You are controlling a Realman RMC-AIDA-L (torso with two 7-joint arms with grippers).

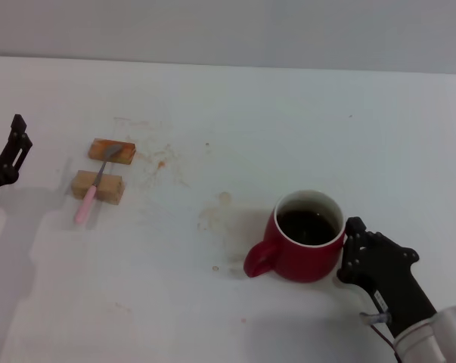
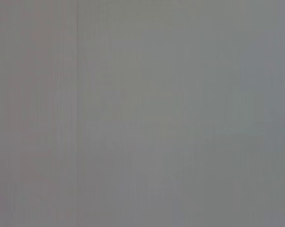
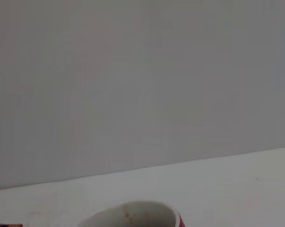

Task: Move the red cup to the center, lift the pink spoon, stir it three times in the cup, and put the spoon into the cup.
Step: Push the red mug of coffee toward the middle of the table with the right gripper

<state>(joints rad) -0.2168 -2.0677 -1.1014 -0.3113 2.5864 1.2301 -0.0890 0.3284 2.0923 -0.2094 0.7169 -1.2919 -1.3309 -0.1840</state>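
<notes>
The white table (image 1: 235,113) carried faint brownish stains near its middle. The red cup (image 1: 302,253) was the biggest thing on it: round-bellied and glossy, white inside, dark liquid within, its loop handle turned toward the robot's left. It stood right of centre, toward the near edge. The right gripper (image 1: 350,246) pressed against the cup's right wall; its fingers were shut on nothing and only touched the wall. The left gripper (image 1: 14,147) hung at the table's left edge, well apart from everything, its opening unclear. Two tan wooden blocks (image 1: 99,186) lay left of centre, and the pink spoon (image 1: 90,197) rested across them, pink handle nearest the robot.
</notes>
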